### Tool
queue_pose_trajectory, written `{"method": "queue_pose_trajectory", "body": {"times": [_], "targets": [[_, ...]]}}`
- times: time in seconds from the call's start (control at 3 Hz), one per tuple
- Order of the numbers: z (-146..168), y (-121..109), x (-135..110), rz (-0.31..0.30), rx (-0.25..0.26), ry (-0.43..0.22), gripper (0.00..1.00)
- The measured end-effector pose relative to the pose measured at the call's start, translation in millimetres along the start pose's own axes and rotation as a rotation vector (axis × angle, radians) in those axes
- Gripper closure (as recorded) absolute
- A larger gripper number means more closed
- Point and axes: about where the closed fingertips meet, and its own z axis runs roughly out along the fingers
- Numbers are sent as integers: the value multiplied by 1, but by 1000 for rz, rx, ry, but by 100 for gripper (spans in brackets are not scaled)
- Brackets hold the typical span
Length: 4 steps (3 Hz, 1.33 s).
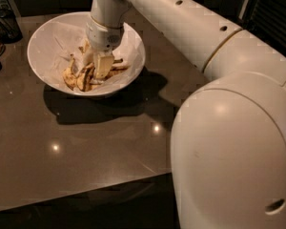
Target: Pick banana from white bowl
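Note:
The white bowl (45, 37) stands on the dark countertop at the upper left, lined with crumpled white paper. Several banana peels lie in its bottom. A curved yellow banana peel with dark brown streaks (87, 77) lies left of centre, a yellower one (68, 76) is to its left, and another piece (118, 67) shows to the right. My gripper (98, 72) reaches down from above into the bowl and sits among the banana peels, right over the streaked one. It hides part of the pile beneath it.
My large white arm (190, 27) and base (233, 151) fill the right side. Dark objects (2, 18) stand at the far left edge beside the bowl. The glossy countertop (76, 147) stretches in front of the bowl to its near edge.

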Motion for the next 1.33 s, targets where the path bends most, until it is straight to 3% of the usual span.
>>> {"method": "queue_pose_trajectory", "body": {"times": [0.33,0.67,1.33], "targets": [[0,0,0,0,0,0,88],[0,0,0,0,0,0,100],[-43,15,-12,52,72,29,100]]}}
